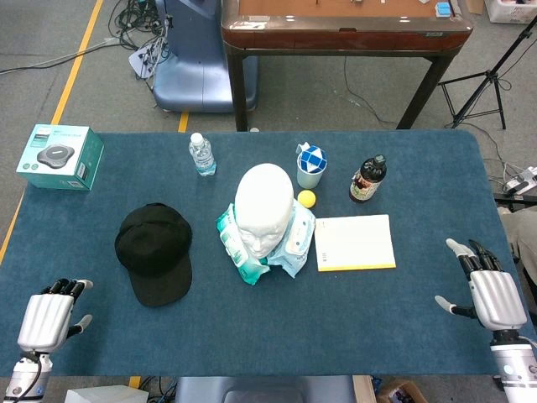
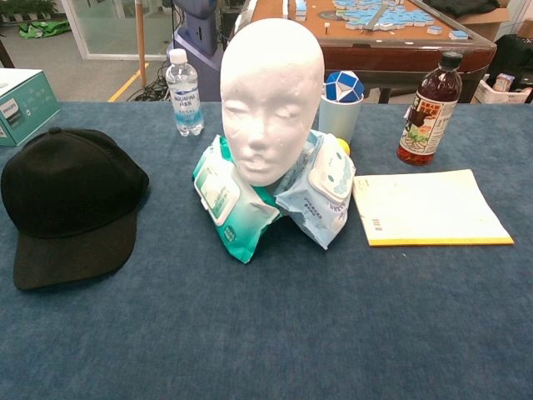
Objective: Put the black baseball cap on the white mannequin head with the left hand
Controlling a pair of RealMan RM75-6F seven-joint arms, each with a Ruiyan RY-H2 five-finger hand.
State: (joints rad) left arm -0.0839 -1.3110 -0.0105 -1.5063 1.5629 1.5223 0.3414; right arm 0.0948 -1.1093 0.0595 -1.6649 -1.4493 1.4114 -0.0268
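Observation:
The black baseball cap (image 1: 154,252) (image 2: 68,204) lies flat on the blue table, brim toward the near edge, left of the white mannequin head (image 1: 263,208) (image 2: 271,96). That head stands upright among packs of wet wipes (image 1: 294,241) (image 2: 233,204). My left hand (image 1: 50,317) hovers at the near left corner, well below and left of the cap, fingers apart, holding nothing. At the near right edge my right hand (image 1: 488,290) is also empty with fingers spread. Neither hand shows in the chest view.
A water bottle (image 1: 201,154) (image 2: 183,92), a cup with a blue-white puzzle cube (image 1: 310,165) (image 2: 341,104), a yellow ball (image 1: 307,198) and a dark bottle (image 1: 367,179) (image 2: 426,110) stand behind the head. A yellow-edged notepad (image 1: 355,243) (image 2: 429,208) lies right. A teal box (image 1: 60,157) sits far left.

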